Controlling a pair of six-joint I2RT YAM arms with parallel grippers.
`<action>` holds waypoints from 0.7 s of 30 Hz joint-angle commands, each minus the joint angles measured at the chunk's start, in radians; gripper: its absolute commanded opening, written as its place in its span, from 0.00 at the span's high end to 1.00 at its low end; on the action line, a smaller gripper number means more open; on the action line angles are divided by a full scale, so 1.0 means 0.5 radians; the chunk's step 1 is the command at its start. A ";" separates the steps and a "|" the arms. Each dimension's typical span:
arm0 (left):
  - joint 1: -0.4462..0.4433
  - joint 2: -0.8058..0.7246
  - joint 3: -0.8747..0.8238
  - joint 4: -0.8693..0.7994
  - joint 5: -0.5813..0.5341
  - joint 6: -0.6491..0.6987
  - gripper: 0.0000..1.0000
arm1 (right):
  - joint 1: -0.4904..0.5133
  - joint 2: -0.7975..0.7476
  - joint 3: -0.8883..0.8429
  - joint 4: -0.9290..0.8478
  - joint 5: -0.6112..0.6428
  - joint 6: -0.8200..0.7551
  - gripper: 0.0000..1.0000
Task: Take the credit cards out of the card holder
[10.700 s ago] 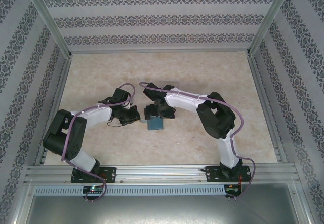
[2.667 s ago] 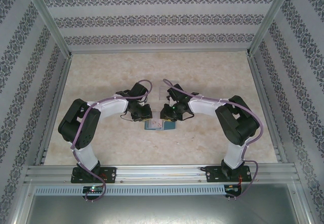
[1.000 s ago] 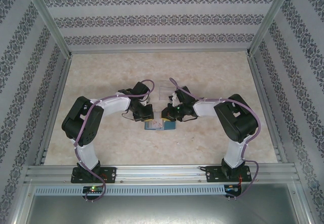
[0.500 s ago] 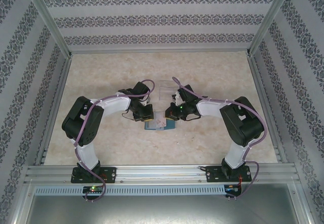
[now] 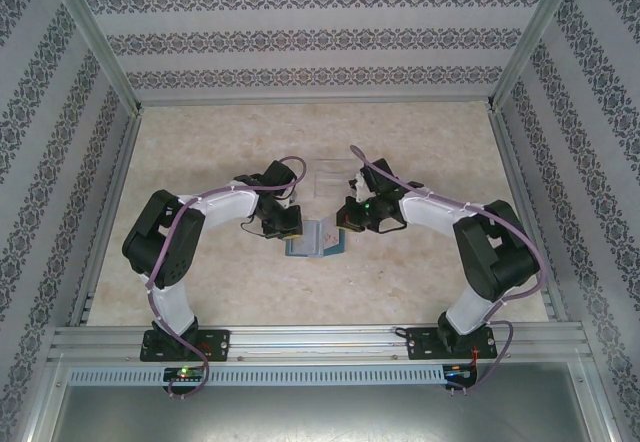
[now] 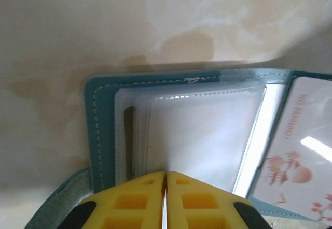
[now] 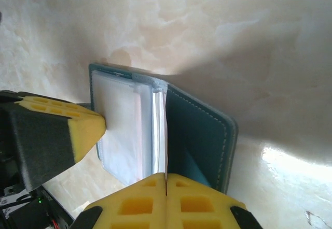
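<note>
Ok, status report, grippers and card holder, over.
Left gripper, right gripper both shut, tips at the open card holder; grip unclear. Pale card not yet out. Clear tray beyond, apart.

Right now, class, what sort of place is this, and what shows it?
Probably a robot test cell: a left arm and right arm bolted to a metal rail, and patterned panels boxing in a marble-look table with a wallet.

Small teal leather-look card holder (image 7: 199, 130) is matt with pale stitching, its clear plastic sleeves (image 6: 202, 136) pretty glossy. Beige marbled tabletop (image 6: 104, 27) looks smooth, slightly shiny.
</note>
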 commanded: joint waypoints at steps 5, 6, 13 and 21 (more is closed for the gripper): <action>-0.004 -0.011 0.019 -0.189 -0.160 0.052 0.90 | -0.111 -0.166 0.117 -0.252 0.047 -0.163 0.98; -0.003 -0.017 0.020 -0.192 -0.162 0.051 0.90 | -0.138 -0.190 0.120 -0.271 0.052 -0.172 0.98; -0.003 -0.071 0.074 -0.205 -0.162 0.048 0.86 | -0.252 -0.265 0.293 -0.430 0.138 -0.407 0.98; -0.002 -0.082 0.140 -0.216 -0.177 0.058 0.82 | -0.244 -0.045 0.794 -0.802 0.375 -1.292 1.00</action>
